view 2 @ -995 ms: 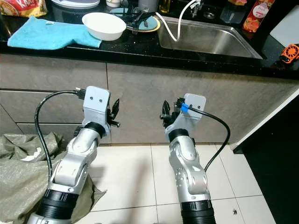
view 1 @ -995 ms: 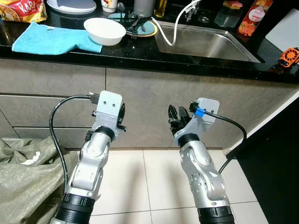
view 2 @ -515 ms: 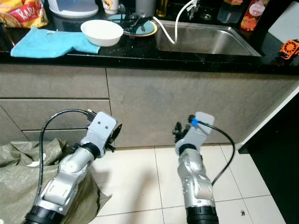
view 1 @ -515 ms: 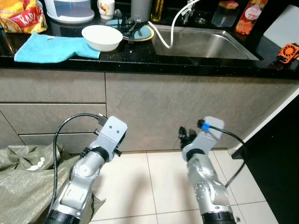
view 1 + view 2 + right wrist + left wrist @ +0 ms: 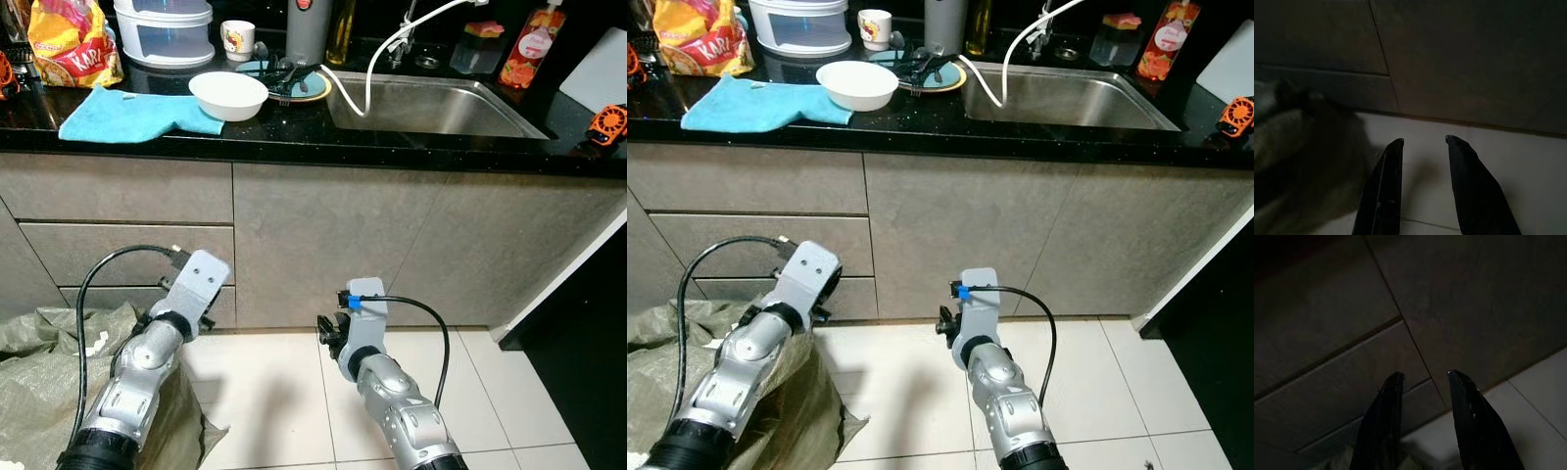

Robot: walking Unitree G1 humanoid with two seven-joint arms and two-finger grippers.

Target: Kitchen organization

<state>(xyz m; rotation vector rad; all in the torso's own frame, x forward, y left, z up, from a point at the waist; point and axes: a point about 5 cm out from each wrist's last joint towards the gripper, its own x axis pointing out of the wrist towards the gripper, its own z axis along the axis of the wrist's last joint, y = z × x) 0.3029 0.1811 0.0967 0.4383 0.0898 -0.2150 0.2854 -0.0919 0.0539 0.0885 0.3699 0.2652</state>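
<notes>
Both arms low before grey cabinet fronts (image 5: 323,235), holding nothing.
Left gripper (image 5: 1425,379) and right gripper (image 5: 1422,142) fingers spread; white ceramic bowl (image 5: 228,95) upper left on black countertop (image 5: 294,132).

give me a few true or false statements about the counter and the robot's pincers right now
1. The white bowl sits partly on the blue cloth. True.
2. The left pincer is shut on a fork. False: it is open and holds nothing, down by the cabinet drawers.
3. The sink lies to the right of the bowl. True.
4. The right pincer is up over the sink. False: it hangs low, open, above the floor tiles.
5. A green sack lies on the floor by the left arm. True.
</notes>
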